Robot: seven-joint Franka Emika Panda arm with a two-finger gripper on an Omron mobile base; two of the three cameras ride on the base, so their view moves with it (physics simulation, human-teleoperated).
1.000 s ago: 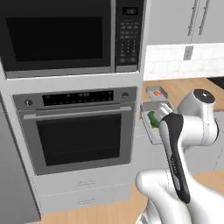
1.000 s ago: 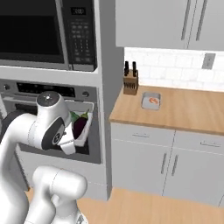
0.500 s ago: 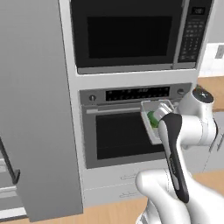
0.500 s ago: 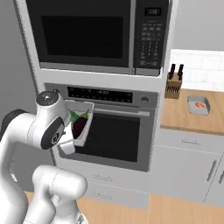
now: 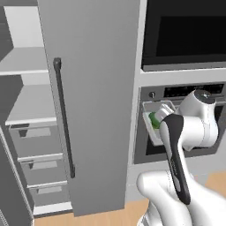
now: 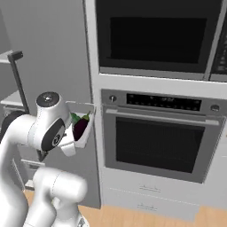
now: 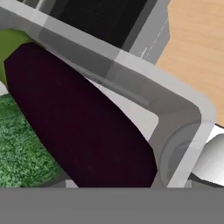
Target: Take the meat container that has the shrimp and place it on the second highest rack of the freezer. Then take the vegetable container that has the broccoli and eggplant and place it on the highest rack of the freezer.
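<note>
The vegetable container (image 6: 83, 128), holding the eggplant (image 7: 74, 118) and broccoli (image 5: 154, 120), is riding tilted at the arm's end before the oven (image 6: 162, 137). The hand is apparently pinching its rim; contents risk spilling, or striking the freezer (image 5: 95, 101) door.

No readable text, oven control panel (image 6: 162, 101) markings too small to read
</note>
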